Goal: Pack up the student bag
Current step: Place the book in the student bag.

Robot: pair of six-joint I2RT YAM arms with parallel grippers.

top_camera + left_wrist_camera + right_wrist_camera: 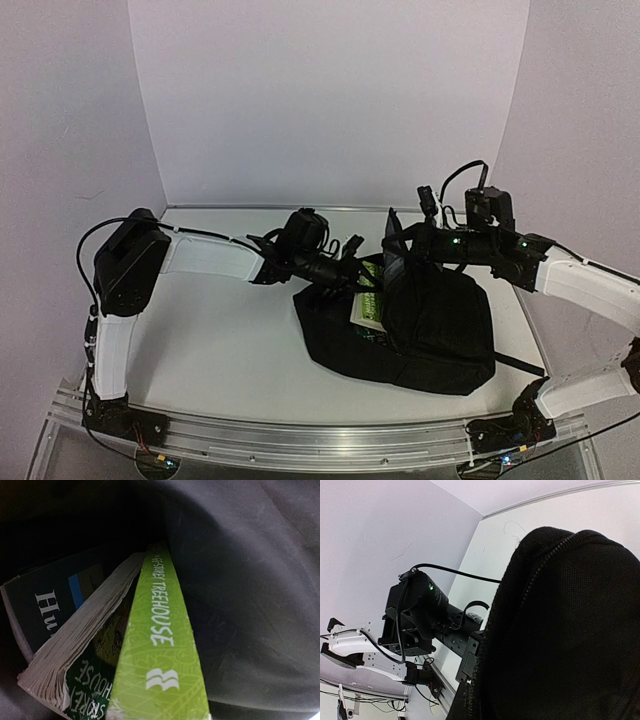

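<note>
Beyond the near rail (300, 440), the student bag (440, 335) lies right of centre, the left gripper (352, 262) at its mouth, grip width impossible to tell; the right gripper (405, 240), closed, pinches its raised edge. Left wrist: a green book (160, 650) beside a dark book (45, 605) inside. Right wrist: black fabric and the other arm. Hold that edge high; push the green book deeper

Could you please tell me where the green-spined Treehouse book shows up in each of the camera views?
Top external: the green book sits in the mouth of the student bag, right of centre.
Left wrist: its spine runs up the middle of the frame.
Right wrist: not in view.
Shared landmark: the black student bag, in all three.
</note>
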